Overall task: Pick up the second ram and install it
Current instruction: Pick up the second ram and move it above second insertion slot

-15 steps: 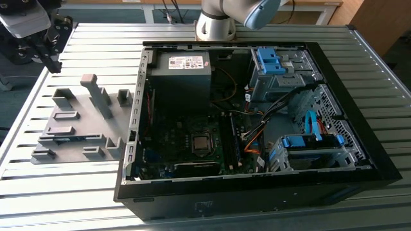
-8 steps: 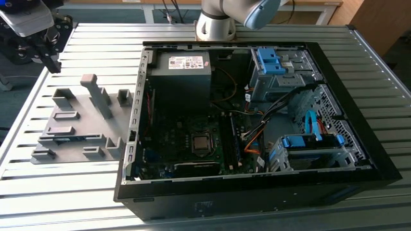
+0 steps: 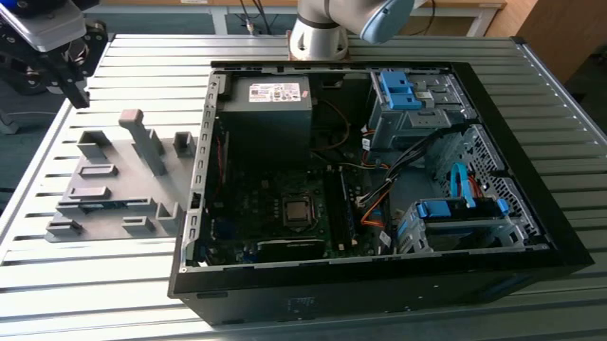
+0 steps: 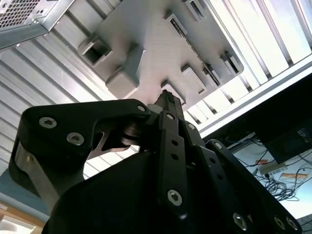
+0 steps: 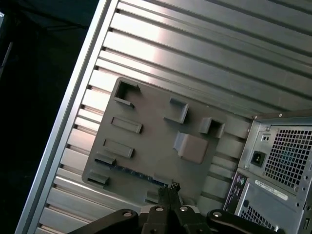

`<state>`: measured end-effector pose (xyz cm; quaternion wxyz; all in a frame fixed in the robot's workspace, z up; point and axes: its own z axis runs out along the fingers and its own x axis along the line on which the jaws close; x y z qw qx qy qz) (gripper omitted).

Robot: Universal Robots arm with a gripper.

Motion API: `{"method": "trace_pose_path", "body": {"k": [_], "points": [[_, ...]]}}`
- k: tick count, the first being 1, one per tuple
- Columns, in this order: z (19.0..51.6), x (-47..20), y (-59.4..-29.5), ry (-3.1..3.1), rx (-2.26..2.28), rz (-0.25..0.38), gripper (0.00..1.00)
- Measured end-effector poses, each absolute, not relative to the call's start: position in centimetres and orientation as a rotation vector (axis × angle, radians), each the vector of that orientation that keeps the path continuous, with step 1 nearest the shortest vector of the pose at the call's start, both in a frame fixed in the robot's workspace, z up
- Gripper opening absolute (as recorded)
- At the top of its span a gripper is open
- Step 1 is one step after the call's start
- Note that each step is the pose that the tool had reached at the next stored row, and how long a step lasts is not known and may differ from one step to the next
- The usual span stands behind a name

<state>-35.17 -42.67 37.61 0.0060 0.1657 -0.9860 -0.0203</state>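
The second ram (image 3: 102,206) is a thin blue-green stick lying flat between low blocks near the front edge of the grey fixture plate (image 3: 119,186), at the exterior view's left. In the first wrist view the second ram (image 5: 131,171) shows as a dark bluish strip on the fixture plate (image 5: 156,139). My gripper (image 3: 78,96) hangs high over the table's far left corner, well above and behind the plate. In both wrist views the gripper (image 4: 168,98) (image 5: 173,187) has its fingertips together with nothing between them, pointing down at the plate.
An open black computer case (image 3: 332,302) lies to the right of the fixture plate, with motherboard, power supply and blue drive cages inside. Its rear panel (image 5: 282,156) stands close to the plate. Tall grey fixture blocks (image 3: 142,138) rise from the plate. The ribbed metal table (image 3: 95,284) ends near the left.
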Motion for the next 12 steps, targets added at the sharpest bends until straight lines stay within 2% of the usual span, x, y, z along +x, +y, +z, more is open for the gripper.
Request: {"method": "trace_pose_path", "body": {"k": [12], "points": [[37.57, -35.18, -42.68, -3.011, 0.835, -0.061, 0.11]]}}
